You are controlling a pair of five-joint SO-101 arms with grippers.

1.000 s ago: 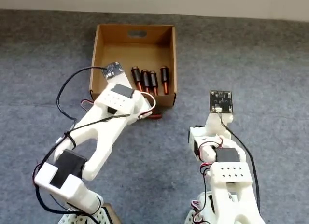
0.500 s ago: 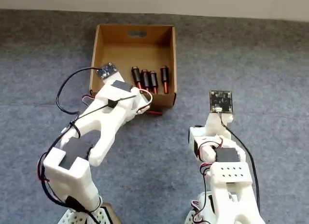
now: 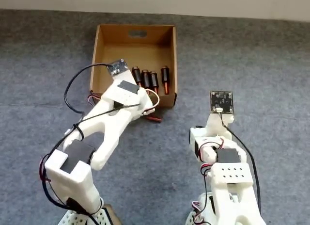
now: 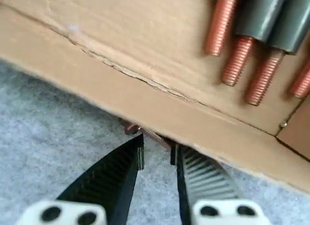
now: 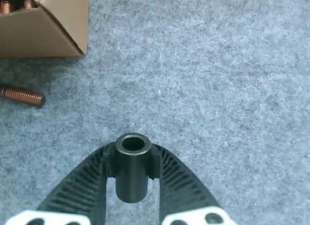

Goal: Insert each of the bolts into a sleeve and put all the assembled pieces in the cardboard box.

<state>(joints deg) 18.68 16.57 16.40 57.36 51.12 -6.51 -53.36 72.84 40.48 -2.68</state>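
Right now my left jaws stand narrowly parted, the bolt (image 4: 131, 129) lying on the surface (image 5: 218, 65) just past their tips against the cardboard box (image 4: 145, 96); my right jaws pinch a sleeve (image 5: 131, 174).

Close before left tool (image 4: 156, 154) stands cardboard box wall (image 4: 160, 101)

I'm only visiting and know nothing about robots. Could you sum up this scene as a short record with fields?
Container: cardboard box, four assembled pieces inside
Loose part: bolt lying on the carpet just outside the box's near wall
Left arm: left gripper narrowly open, tips at the bolt
Right arm: right gripper shut on a black sleeve
Surface: grey carpet
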